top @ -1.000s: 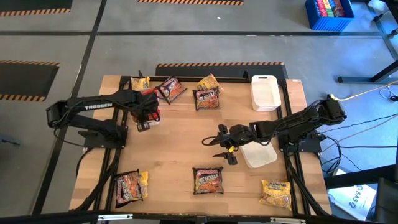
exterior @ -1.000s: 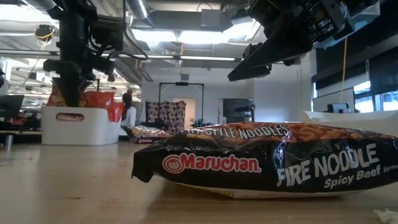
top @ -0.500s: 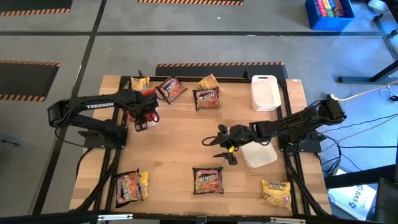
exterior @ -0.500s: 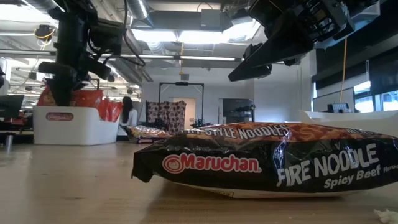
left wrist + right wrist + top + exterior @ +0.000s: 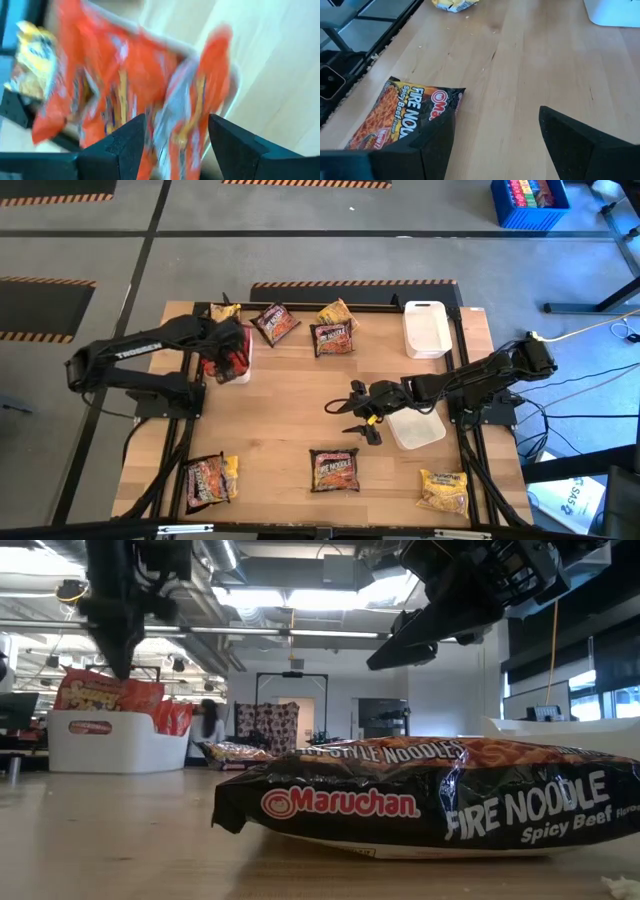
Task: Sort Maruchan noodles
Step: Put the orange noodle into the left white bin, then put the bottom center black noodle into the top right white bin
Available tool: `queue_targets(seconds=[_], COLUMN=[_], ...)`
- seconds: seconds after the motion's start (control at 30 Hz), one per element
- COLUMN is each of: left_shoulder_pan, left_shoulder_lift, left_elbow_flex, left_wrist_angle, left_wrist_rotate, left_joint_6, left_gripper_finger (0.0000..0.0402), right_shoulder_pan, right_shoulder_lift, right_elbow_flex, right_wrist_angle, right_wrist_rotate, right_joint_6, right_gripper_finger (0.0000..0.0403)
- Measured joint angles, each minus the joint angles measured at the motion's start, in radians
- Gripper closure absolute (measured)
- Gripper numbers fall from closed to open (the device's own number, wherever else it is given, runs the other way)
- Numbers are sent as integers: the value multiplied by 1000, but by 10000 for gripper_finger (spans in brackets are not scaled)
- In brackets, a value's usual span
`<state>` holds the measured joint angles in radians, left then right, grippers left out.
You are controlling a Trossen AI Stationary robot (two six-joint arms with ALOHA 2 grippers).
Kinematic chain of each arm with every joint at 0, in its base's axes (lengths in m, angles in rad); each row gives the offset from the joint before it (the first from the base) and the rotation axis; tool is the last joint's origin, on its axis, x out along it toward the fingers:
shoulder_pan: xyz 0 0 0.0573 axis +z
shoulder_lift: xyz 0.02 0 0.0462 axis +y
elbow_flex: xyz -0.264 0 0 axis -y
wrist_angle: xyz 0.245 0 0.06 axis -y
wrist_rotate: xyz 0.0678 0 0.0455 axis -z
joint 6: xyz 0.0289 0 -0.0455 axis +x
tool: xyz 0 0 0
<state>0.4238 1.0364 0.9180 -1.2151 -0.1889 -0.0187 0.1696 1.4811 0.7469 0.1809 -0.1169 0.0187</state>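
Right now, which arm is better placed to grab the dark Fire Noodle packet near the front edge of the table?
Probably the right: its open tool hangs close to the dark packet, which shows in its wrist view. The left tool is far back over the red packets' tray.

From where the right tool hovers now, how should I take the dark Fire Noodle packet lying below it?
Come straight down on the dark Fire Noodle packet. It lies flat on the table, so a side approach would probably just push it. Set the open right tool across its narrower width and pinch the puffed middle; the low view shows it bulging there, with thin crimped ends.
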Motion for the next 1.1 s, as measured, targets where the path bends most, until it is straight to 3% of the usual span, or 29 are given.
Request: queue_targets(seconds=[0.13, 0.27, 0.47, 0.6, 0.77, 0.9, 1.1], left_shoulder_pan=[-50, -129, -353, -508, -663, -746, -815], left_shoulder_lift=[-37, -42, -13, 34, 135, 240, 395], left_elbow_flex=[7, -13, -107, -176, -202, -204, -204], left_wrist_angle=[221, 414, 719, 924, 1090, 1182, 1342], left_wrist_rotate=[90, 168, 209, 173, 49, -31, -43], left_joint_6=[-153, -192, -256, -303, -322, -342, -360], left_gripper_finger=[193, 193, 193, 193, 193, 193, 193], right_shoulder_pan=[0, 2, 53, 85, 124, 159, 214], right_shoulder_lift=[0, 0, 0, 0, 0, 0, 9], right_elbow_flex=[1, 8, 8, 9, 9, 9, 10], right_wrist_angle=[-1, -7, -33, -67, -97, -105, -99], right_wrist_rotate=[0, 17, 21, 21, 21, 22, 46], right_joint_6=[21, 39, 79, 137, 227, 316, 479], right_gripper_finger=[134, 134, 134, 134, 134, 134, 134])
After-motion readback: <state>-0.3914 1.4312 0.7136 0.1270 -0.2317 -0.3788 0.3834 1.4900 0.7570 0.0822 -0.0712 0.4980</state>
